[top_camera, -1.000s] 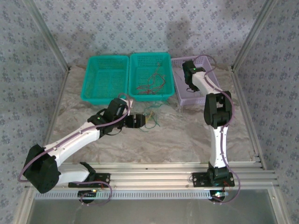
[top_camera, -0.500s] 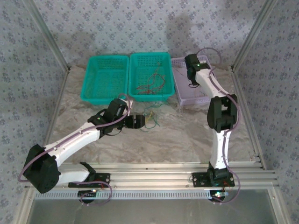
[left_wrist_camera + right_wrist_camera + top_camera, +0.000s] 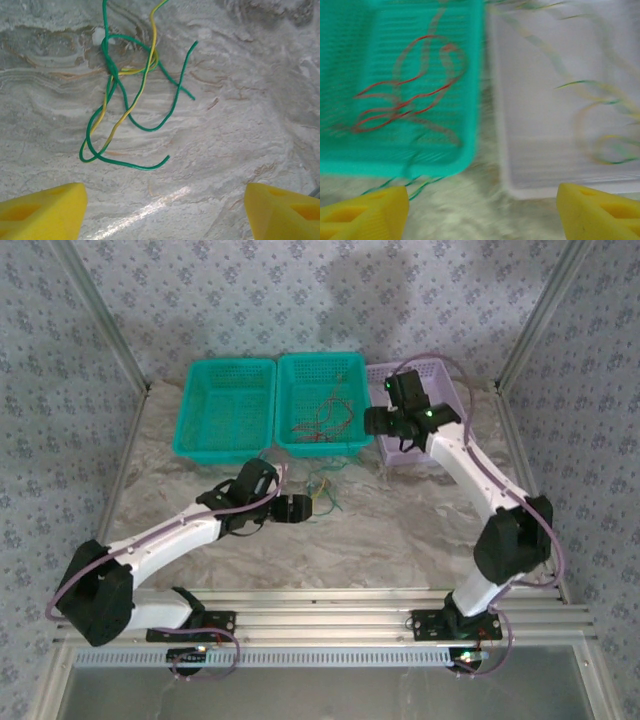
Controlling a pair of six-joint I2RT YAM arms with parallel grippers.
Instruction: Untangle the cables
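A tangle of green and yellow cables (image 3: 125, 100) lies on the marbled table, just ahead of my left gripper (image 3: 165, 210). That gripper is open, its yellow pads (image 3: 40, 210) wide apart with nothing between them. From above, these cables (image 3: 325, 490) sit right of the left gripper (image 3: 303, 508). Red cables (image 3: 405, 105) lie in the middle teal basket (image 3: 475, 100). Yellow-green cables (image 3: 600, 145) lie in the lilac basket (image 3: 530, 170). My right gripper (image 3: 482, 212) hovers open and empty over the gap between these baskets, seen from above as the right gripper (image 3: 375, 422).
Three baskets stand in a row at the back: a left teal basket (image 3: 225, 453), the middle teal basket (image 3: 322, 450) and the lilac basket (image 3: 440, 370). Metal frame posts flank the table. The right wrist view is motion-blurred.
The right arm swung out from over the lilac basket toward the left, bending its elbow, and its gripper opened. The left arm shifted only slightly.
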